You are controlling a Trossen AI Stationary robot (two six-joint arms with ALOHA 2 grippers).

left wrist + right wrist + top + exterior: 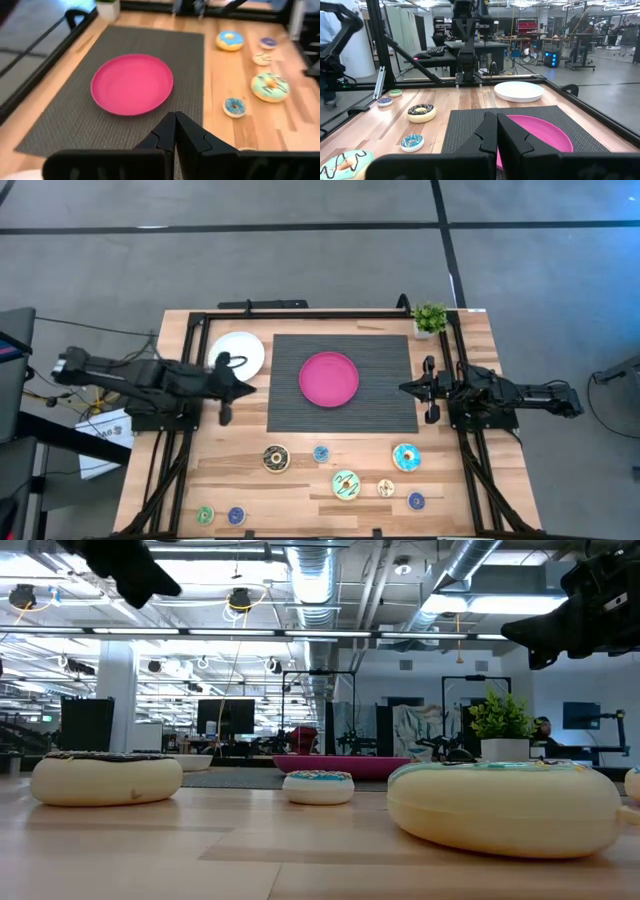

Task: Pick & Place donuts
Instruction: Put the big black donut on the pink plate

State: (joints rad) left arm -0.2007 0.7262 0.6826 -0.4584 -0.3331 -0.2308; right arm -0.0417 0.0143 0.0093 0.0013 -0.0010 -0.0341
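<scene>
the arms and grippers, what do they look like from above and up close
Both arms are matte black and made of jointed, blocky segments, with cables trailing off at their outer ends. The left gripper and right gripper each taper to two angular black fingers.

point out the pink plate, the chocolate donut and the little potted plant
pink plate (pixel 329 378), high view, on the middle of its flat face
chocolate donut (pixel 276 459), high view, on its iced ring
potted plant (pixel 430 316), high view, on its green leaves
</scene>
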